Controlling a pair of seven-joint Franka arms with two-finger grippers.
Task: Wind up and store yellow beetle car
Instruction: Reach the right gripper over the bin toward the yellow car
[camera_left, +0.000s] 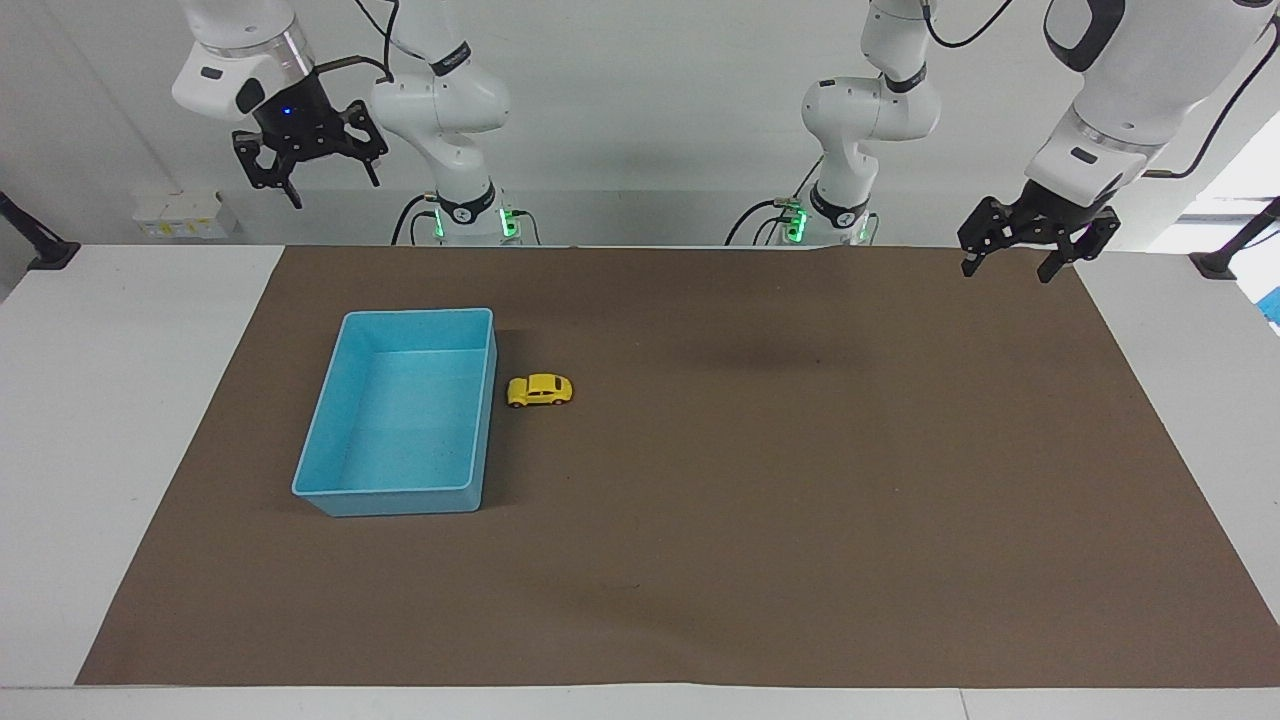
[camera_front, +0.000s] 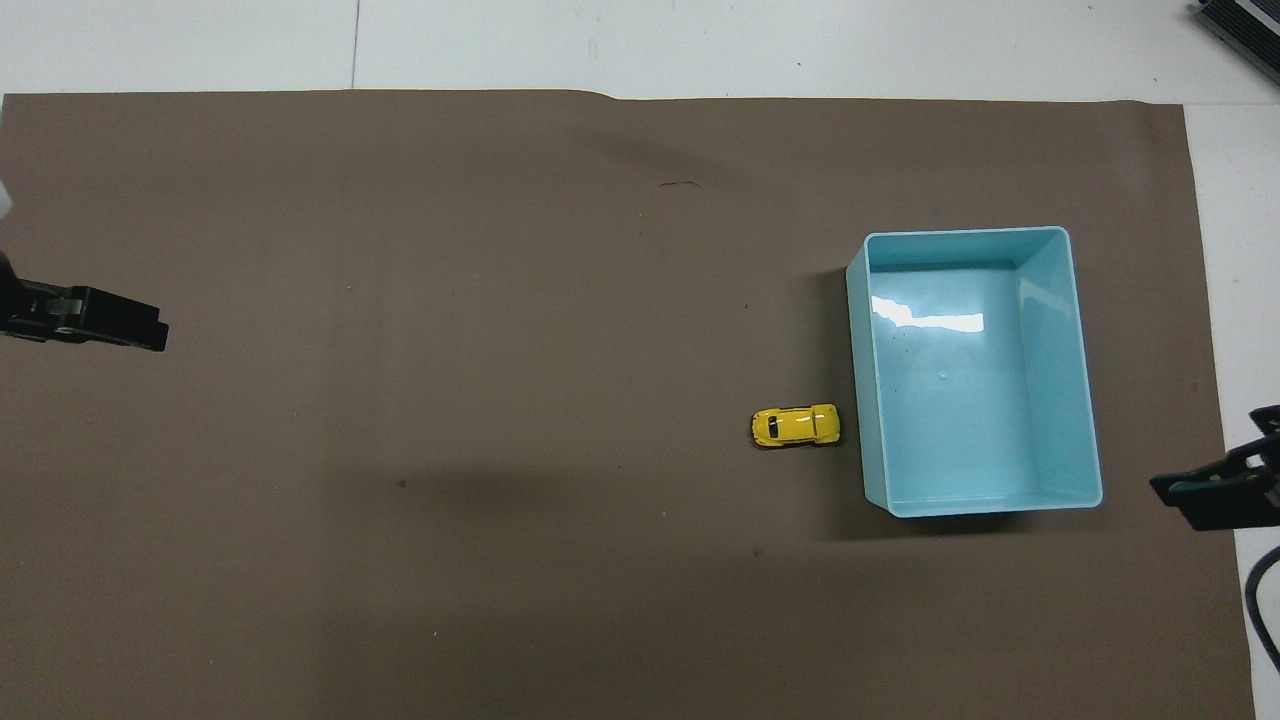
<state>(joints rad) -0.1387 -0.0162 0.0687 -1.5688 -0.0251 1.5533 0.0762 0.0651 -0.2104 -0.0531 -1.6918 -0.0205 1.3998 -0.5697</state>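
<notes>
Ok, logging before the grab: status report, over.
Left end effector open, raised over the mat's edge. Right end effector open, up high. Yellow beetle car on the mat beside the blue tray, untouched. Nothing in the way.

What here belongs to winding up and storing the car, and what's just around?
Job:
yellow beetle car, on the mat beside the tray
light-blue tray, empty
right hand, open, raised
left hand, open, raised

Around:
brown mat
</notes>
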